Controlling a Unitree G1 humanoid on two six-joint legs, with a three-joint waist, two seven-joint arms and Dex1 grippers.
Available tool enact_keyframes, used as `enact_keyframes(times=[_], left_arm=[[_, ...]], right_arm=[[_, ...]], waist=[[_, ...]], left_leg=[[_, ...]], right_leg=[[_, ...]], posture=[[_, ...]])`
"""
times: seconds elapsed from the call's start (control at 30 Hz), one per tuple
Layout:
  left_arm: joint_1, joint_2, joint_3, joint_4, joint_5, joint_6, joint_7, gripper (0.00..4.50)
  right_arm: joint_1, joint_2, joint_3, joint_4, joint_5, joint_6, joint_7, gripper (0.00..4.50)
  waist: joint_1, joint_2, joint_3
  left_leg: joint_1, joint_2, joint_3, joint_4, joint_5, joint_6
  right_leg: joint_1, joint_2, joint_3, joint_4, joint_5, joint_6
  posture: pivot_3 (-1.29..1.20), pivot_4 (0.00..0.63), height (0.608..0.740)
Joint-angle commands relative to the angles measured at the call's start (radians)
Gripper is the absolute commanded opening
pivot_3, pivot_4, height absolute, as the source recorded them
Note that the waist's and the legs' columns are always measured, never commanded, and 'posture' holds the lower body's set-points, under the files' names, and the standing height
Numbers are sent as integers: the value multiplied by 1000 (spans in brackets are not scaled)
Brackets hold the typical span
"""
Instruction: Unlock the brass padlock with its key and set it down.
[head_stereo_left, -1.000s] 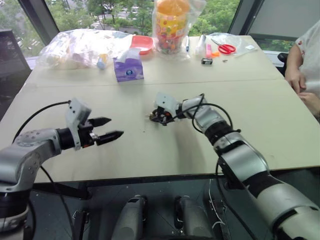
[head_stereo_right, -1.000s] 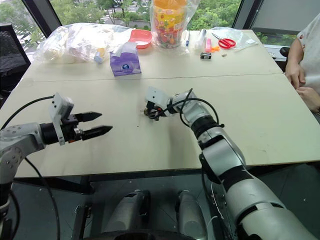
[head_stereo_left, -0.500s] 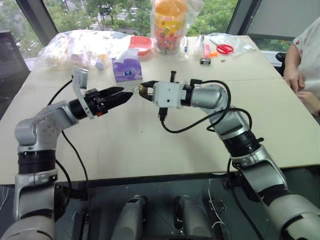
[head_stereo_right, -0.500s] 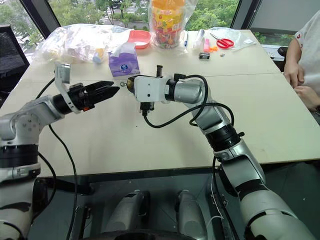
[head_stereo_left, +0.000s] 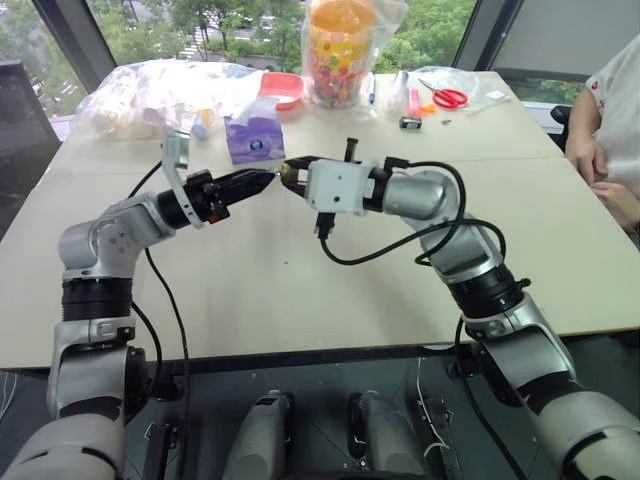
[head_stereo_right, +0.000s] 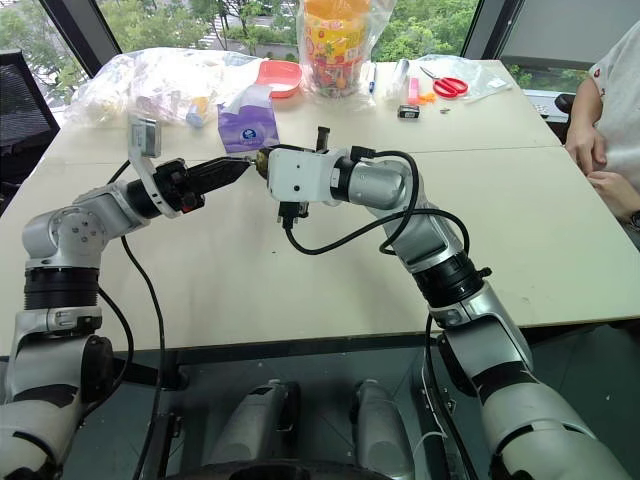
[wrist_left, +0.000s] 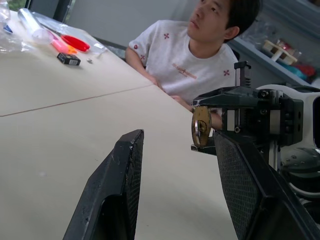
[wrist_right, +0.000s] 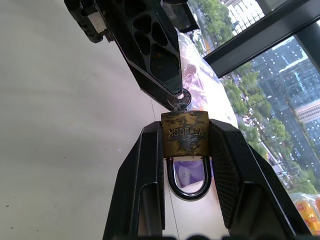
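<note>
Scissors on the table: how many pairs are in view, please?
1. A pair of red-handled scissors lies at the far right end of the table, beside the clear plastic bag. More may be hidden inside the bags there.

Left hand (head_stereo_right: 232, 170) and right hand (head_stereo_right: 262, 163) meet tip to tip above the table (head_stereo_right: 300, 270).

Bare tabletop (head_stereo_left: 300, 290) below brass padlock (wrist_right: 184, 134) gives you room; tissue box (head_stereo_left: 256, 140), bags (head_stereo_left: 160, 90) crowd behind it.
</note>
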Motion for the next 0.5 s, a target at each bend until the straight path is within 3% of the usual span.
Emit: enact_keyframes(times=[0.03, 0.17, 0.2, 0.5], left_arm=[[-36, -5, 17, -4, -2, -21, -17, 1727], [-28, -9, 7, -15, 5, -24, -27, 219], [-27, -10, 7, -16, 6, -24, -27, 64], [-27, -6, -38, -39, 72, -82, -41, 64]], right_arm=[[-12, 2, -15, -43, 4, -2, -11, 711], [-15, 8, -12, -43, 4, 1, -12, 711], [-15, 9, -12, -45, 4, 2, -12, 711], [-8, 10, -4, -60, 11, 11, 5, 711]], waist=[[1, 0, 0], [0, 0, 0], [0, 0, 0], [1, 0, 0]], left_leg=[[0, 0, 0, 0, 0, 0], [0, 0, 0, 0, 0, 0], [0, 0, 0, 0, 0, 0], [0, 0, 0, 0, 0, 0]], right_leg=[[0, 0, 0, 0, 0, 0], [0, 0, 0, 0, 0, 0], [0, 0, 0, 0, 0, 0], [0, 0, 0, 0, 0, 0]], posture=[[0, 150, 740], [0, 150, 740], [0, 150, 740], [0, 150, 740]])
